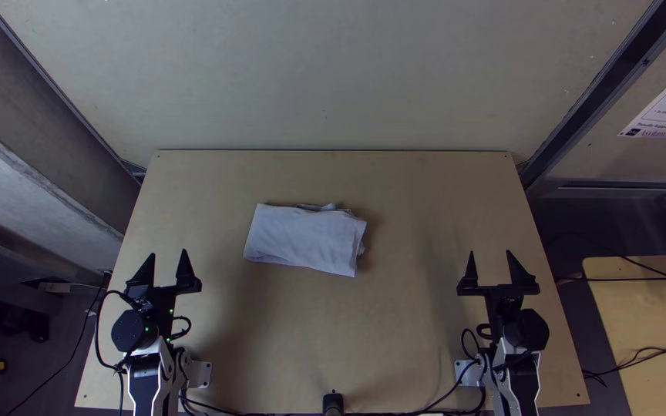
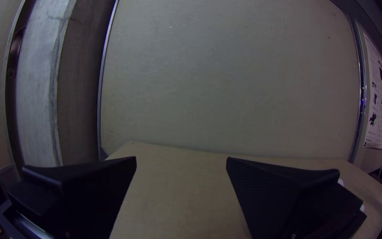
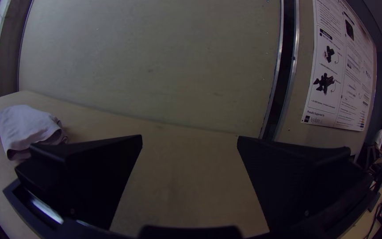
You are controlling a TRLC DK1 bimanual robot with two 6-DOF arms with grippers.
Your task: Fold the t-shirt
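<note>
A: Location of t-shirt (image 1: pixel 304 239)?
B: Just left of centre in the top view, flat on the table (image 1: pixel 425 347). Folded into a compact, slightly tilted oblong; layers stick out unevenly at its right end, small rumple along the upper edge.
A: Grippers?
B: Left gripper (image 1: pixel 169 253), lower left of frame: fingers spread, nothing between them. Right gripper (image 1: pixel 490 253), lower right: same, spread and unloaded. Both well apart from the cloth.
A: Expected handling?
B: Light, soft, limp; no breakage risk. Stacked layers probably make it thicker and a little springy. Lifted by one corner, it would likely sag and unfold.
A: Grip site?
B: If the fold needs tidying, I'd pinch the ragged right end, all layers together; a shallow bite may catch only the top one and shear the stack. Lower edge looks smoother, likely a fold, so a steadier hold. Judgement: folding looks essentially complete.
</note>
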